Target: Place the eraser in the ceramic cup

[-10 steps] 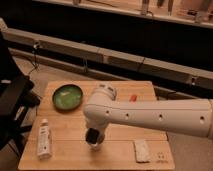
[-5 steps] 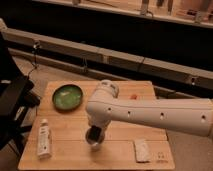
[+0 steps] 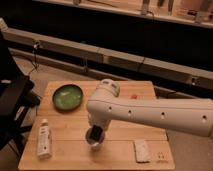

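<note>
My gripper (image 3: 95,134) hangs directly over the ceramic cup (image 3: 95,145), at the end of my white arm (image 3: 150,112), which reaches in from the right side of the view. A small dark block, the eraser (image 3: 94,134), sits at the gripper's tip, right at the mouth of the cup. The gripper is open, not clamped on the eraser; I cannot tell whether the eraser touches the cup's rim; the two overlap in this view.

The ceramic cup stands upright on the wooden tabletop (image 3: 70,152), near its front edge and roughly midway along it. Only the cup's lower wall and part of its rim show beneath the gripper.

Taking the cup as the reference: a white bottle (image 3: 44,140) lies on its side to the left of the cup, well apart, close to the tabletop's left edge. A pale grey pad (image 3: 142,150) lies flat to the right of the cup, near the front edge. A green plate (image 3: 68,96) rests behind and to the left of the cup, toward the far left corner. A small orange stick (image 3: 133,95) shows behind the cup to the right, just past my arm, near the far edge.
</note>
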You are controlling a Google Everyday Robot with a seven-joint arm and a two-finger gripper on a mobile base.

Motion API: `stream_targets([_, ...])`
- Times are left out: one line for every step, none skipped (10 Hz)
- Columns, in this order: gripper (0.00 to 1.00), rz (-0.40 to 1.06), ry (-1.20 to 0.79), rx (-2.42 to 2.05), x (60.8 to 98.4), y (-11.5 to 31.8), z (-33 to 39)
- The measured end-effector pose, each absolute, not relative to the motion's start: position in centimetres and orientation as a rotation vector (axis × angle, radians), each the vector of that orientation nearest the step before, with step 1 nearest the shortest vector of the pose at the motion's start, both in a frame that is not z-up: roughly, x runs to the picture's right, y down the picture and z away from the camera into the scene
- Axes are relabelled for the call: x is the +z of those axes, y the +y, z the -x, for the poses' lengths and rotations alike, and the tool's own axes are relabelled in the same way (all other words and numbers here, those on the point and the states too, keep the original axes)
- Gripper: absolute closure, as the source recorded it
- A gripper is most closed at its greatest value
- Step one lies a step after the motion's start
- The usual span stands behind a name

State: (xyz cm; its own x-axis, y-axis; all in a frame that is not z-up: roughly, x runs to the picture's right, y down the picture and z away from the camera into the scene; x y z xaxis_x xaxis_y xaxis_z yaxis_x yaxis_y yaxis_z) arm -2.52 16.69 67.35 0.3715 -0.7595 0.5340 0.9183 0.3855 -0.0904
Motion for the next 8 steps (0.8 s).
stream_targets([0.2,0.41,-0.449,-1.114,67.35,16.74,2.63])
stream_targets([0.2,0.409,-0.451,-1.118,67.32,16.77,2.82])
stream_targets([0.23,0.408,-0.45,-1.118,67.29,16.75,2.84])
stream_targets([0.29,0.408,-0.45,-1.112,67.3,16.65,2.77])
stream_targets([0.28,0.407,-0.448,-1.11,67.35,16.56,2.69])
stream_targets([0.23,0.406,-0.447,-1.109,67.4,16.42,2.49])
stream_targets([0.2,0.405,-0.447,-1.106,67.36,16.32,2.32])
stream_targets([0.2,0.404,-0.448,-1.107,67.27,16.25,2.38])
